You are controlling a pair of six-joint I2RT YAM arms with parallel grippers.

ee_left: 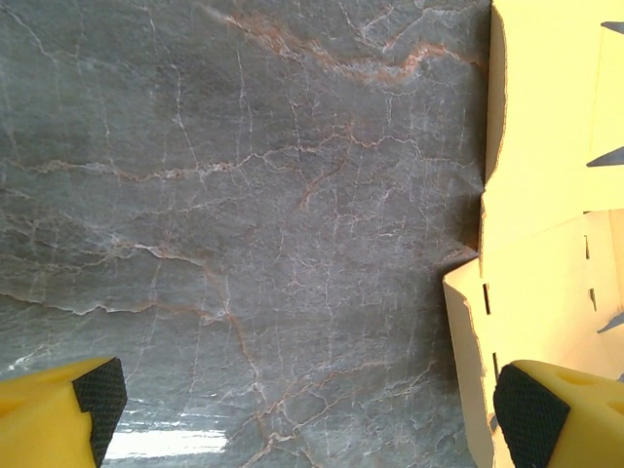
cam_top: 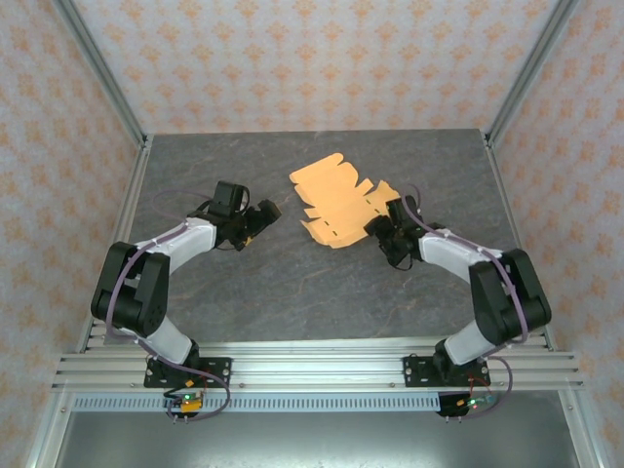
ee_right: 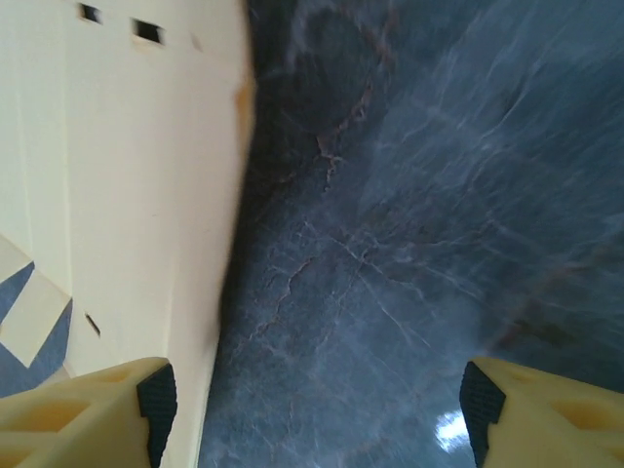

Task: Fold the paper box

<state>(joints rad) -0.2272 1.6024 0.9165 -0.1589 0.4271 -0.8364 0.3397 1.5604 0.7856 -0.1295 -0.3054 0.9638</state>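
The paper box [cam_top: 341,200] lies flat and unfolded on the dark marble table [cam_top: 292,283], a tan-orange sheet with flaps and small slots. My left gripper [cam_top: 268,214] hovers just left of it, wide open [ee_left: 310,409] with bare table between its fingers. The box's near-left panels [ee_left: 546,146] show beside its right pad [ee_left: 531,409]. My right gripper [cam_top: 378,226] sits at the sheet's right edge, open [ee_right: 317,405]. The box's edge [ee_right: 127,175] runs down past the right gripper's left pad [ee_right: 156,395]. Nothing is gripped.
Metal frame posts and patterned walls enclose the table on the left, back and right. An aluminium rail [cam_top: 312,370] with both arm bases runs along the near edge. Open tabletop lies in front of the sheet, between the arms.
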